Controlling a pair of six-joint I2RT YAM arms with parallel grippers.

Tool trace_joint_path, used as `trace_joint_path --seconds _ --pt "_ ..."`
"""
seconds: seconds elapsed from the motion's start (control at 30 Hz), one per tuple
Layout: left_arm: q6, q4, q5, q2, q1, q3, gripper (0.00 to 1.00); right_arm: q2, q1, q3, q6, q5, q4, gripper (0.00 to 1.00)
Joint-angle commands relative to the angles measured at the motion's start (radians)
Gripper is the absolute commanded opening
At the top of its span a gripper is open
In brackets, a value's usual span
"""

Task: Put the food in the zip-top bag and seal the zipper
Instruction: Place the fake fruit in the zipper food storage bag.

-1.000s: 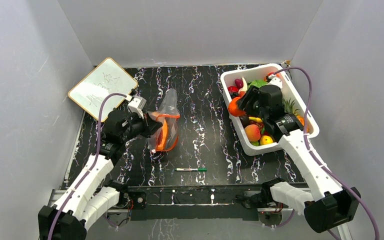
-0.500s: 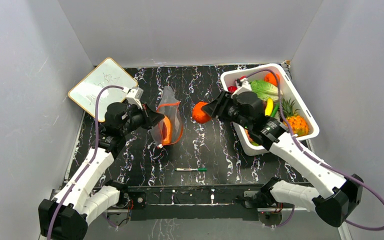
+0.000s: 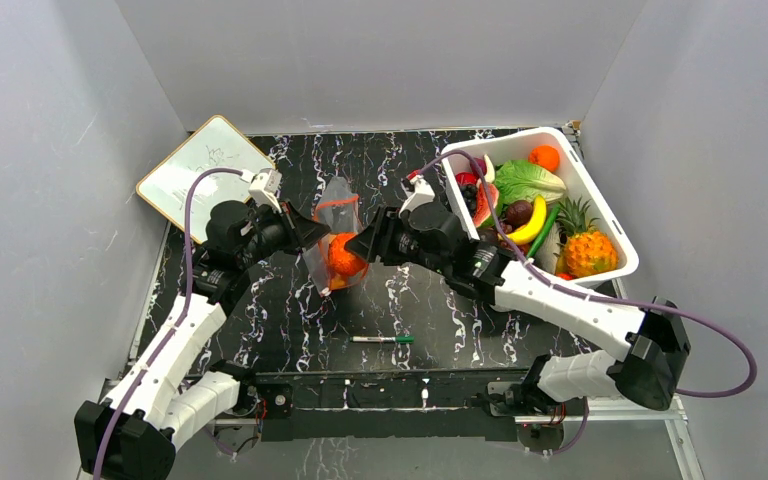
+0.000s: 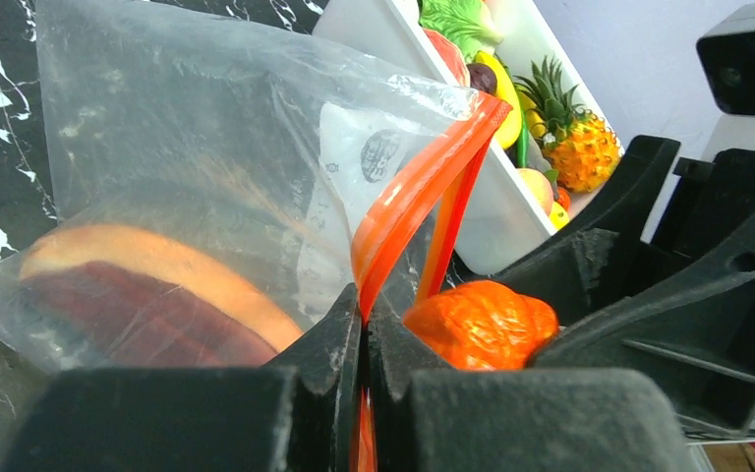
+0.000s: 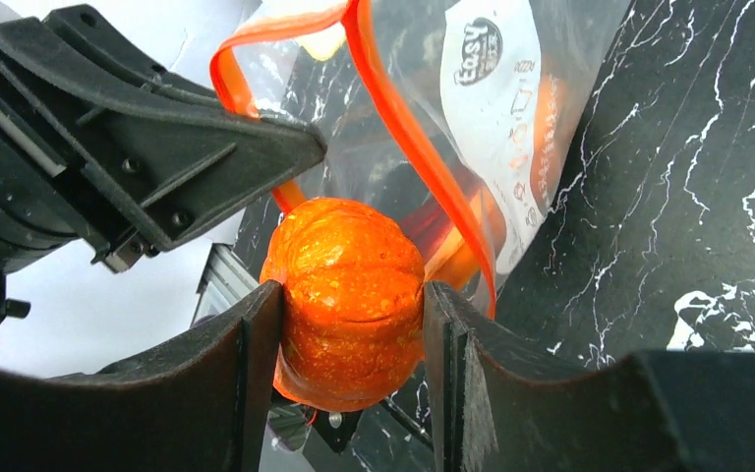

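Note:
My left gripper [image 3: 305, 234] is shut on the orange-red zipper strip [image 4: 415, 192] of the clear zip-top bag [image 3: 337, 215], holding its mouth open and lifted. A long orange and dark food piece [image 4: 147, 295] lies inside the bag. My right gripper [image 3: 353, 252] is shut on a round ribbed orange fruit [image 5: 350, 295] and holds it at the bag's mouth [image 5: 285, 118], beside the left fingers [image 5: 206, 147]. The fruit also shows in the left wrist view [image 4: 482, 323] and the top view [image 3: 343, 253].
A white tub [image 3: 615, 245] at the right back holds several toy foods: a pineapple [image 3: 590, 250], banana [image 3: 525, 225], lettuce [image 3: 528, 180] and an orange [image 3: 545, 157]. A white-and-green marker pen [image 3: 381, 339] lies near the front. A small whiteboard [image 3: 200, 170] leans at the left back.
My right arm has swung left from the tub across the table, carrying the orange fruit to the bag's mouth. My left gripper has kept the bag's strip held up.

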Motion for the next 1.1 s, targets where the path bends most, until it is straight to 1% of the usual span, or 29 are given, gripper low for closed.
trace_joint_path --seconds 0.0,0.13,0.27,0.3,0.37,0.4,0.47,0.6,0.8,0.97,1.07 --pt "-0.041 0.023 0.055 -0.043 -0.001 0.042 0.0 0.03 0.01 0.064 -0.013 0.091 0.101 0.17" --pt "-0.081 0.043 0.07 -0.061 0.001 0.028 0.0 0.074 0.015 0.072 -0.056 0.167 0.112 0.17" --pt "-0.091 0.035 0.069 -0.075 0.001 0.028 0.0 0.117 0.02 0.076 -0.107 0.234 0.132 0.19" --pt "-0.093 0.034 0.069 -0.078 0.001 0.027 0.0 0.129 0.022 0.076 -0.115 0.236 0.137 0.21" --pt "-0.097 0.035 0.068 -0.082 0.0 0.026 0.0 0.15 0.021 0.089 -0.121 0.225 0.133 0.29" --pt "-0.094 0.036 0.067 -0.083 0.0 0.027 0.0 0.158 0.021 0.097 -0.126 0.212 0.128 0.36" --pt "-0.084 0.031 0.062 -0.085 0.001 0.026 0.0 0.165 0.022 0.118 -0.134 0.198 0.105 0.45" --pt "-0.055 0.014 0.039 -0.086 0.0 0.018 0.0 0.149 0.022 0.153 -0.16 0.181 0.057 0.55" --pt "0.014 -0.021 0.006 -0.089 0.001 0.005 0.0 0.106 0.021 0.182 -0.216 0.08 -0.006 0.69" --pt "0.084 -0.039 -0.011 -0.102 0.0 -0.007 0.0 0.059 0.021 0.178 -0.244 0.042 -0.042 0.7" --pt "0.148 -0.06 -0.033 -0.119 0.001 -0.022 0.0 0.028 0.02 0.182 -0.294 0.024 -0.072 0.7"
